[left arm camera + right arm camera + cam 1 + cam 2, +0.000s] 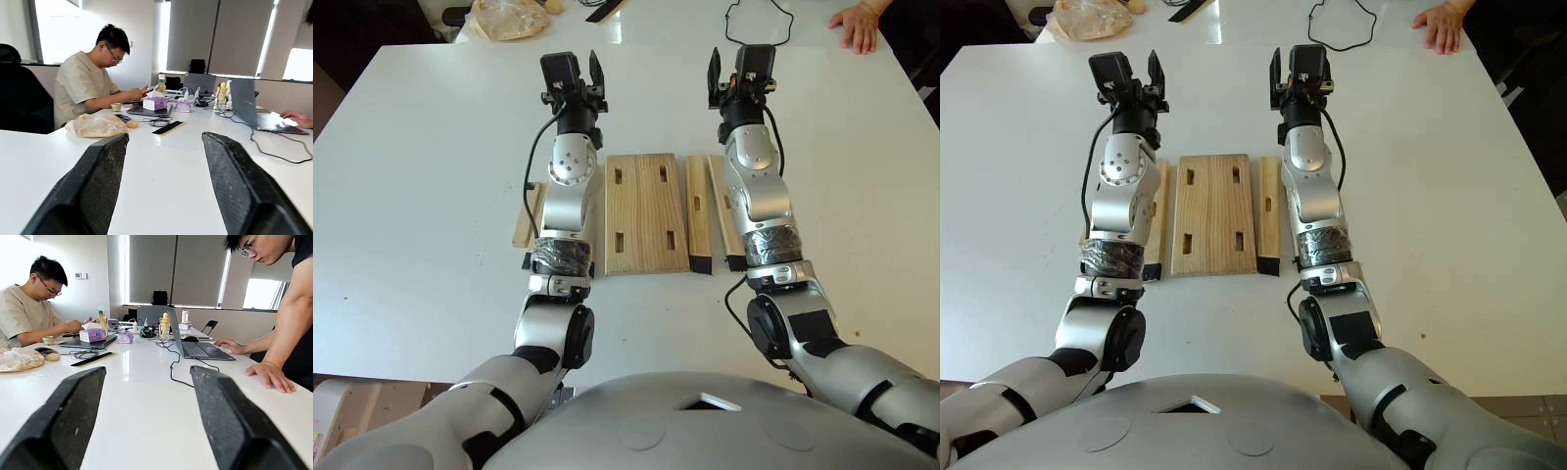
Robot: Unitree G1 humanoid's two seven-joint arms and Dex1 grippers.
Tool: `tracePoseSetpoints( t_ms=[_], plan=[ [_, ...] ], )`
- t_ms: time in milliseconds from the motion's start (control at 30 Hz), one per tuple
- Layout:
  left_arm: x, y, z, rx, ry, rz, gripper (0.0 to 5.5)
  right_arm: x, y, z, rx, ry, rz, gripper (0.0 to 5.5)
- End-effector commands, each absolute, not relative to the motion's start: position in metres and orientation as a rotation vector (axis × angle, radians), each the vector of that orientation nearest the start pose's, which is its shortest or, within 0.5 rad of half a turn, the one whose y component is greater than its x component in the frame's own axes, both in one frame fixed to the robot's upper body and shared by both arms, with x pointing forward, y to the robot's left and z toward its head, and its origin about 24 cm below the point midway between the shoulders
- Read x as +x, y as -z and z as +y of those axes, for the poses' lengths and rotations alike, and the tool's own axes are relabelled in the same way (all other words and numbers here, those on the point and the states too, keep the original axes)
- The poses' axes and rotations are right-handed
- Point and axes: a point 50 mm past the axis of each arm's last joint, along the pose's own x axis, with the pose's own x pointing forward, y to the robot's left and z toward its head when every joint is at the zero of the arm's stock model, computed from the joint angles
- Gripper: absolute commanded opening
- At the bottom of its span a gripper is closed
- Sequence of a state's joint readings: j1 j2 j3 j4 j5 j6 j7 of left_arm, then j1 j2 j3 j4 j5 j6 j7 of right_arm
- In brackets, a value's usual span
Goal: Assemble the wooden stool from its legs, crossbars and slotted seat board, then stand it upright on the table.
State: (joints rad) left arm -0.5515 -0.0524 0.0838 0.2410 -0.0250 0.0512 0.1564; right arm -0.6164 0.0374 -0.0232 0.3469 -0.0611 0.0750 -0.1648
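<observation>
The white table (411,196) carried every part, all lying flat and unassembled, about midway between its left and right edges and somewhat nearer its near edge than its far one. Leftmost lay a narrow wooden piece (523,220), lengthwise toward the far edge and half hidden under the left forearm. A second narrow piece (1162,211) with a dark near end lay just beside the left edge of the slotted seat board (646,213); whether the two touched could not be told.

Beyond these, toward the far edge, the left gripper (576,70) hung above bare tabletop with its two fingers (98,186) partly open and nothing between them.

The seat board lay face up between the two forearms, its four slots showing. Just beside its right edge lay a narrow piece (697,215) with one slot and a black near end. Next to that, another narrow piece (718,201) ran partly under the right forearm, also with a dark near end.

The right gripper (734,73) hung level with the left one, toward the far edge, its fingers (230,426) likewise apart and holding nothing.

Along the far edge sat a crumpled plastic bag (509,18) to the left and a black cable (759,24) further right.
</observation>
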Motion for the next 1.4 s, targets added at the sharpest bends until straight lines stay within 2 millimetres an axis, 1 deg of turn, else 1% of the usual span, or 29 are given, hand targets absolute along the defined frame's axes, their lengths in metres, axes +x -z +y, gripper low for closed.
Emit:
tracePoseSetpoints(
  t_ms=[33, 167, 400, 667, 833, 967, 1067, 1200, 1400],
  plan=[
    [0.349, -0.145, 0.116, -0.097, -0.046, -0.246, 2.79, 0.359, -0.143, -0.094, -0.021, 0.007, -0.206, 3.17],
    [0.347, -0.139, 0.113, -0.098, -0.045, -0.224, 2.79, 0.356, -0.134, -0.095, 0.004, 0.064, -0.170, 3.17],
    [0.346, -0.132, 0.106, -0.095, -0.075, -0.202, 2.79, 0.354, -0.131, -0.085, 0.008, 0.016, -0.163, 3.17],
    [0.346, -0.134, 0.104, -0.133, -0.100, -0.193, 2.79, 0.354, -0.138, -0.078, -0.043, -0.011, -0.206, 3.17],
    [0.345, -0.138, 0.099, -0.151, -0.069, -0.192, 2.79, 0.352, -0.143, -0.079, -0.100, 0.024, -0.273, 3.17],
    [0.347, -0.142, 0.100, -0.122, -0.075, -0.226, 2.79, 0.353, -0.147, -0.077, -0.102, 0.028, -0.294, 3.17],
    [0.347, -0.141, 0.102, -0.093, -0.081, -0.233, 2.79, 0.353, -0.146, -0.075, -0.097, 0.029, -0.298, 3.17],
    [0.353, -0.148, 0.103, -0.129, -0.065, -0.227, 2.79, 0.358, -0.149, -0.077, -0.098, 0.037, -0.312, 3.17],
    [0.355, -0.154, 0.102, -0.107, -0.057, -0.243, 2.79, 0.362, -0.151, -0.079, -0.090, 0.060, -0.313, 3.17]
  ],
)
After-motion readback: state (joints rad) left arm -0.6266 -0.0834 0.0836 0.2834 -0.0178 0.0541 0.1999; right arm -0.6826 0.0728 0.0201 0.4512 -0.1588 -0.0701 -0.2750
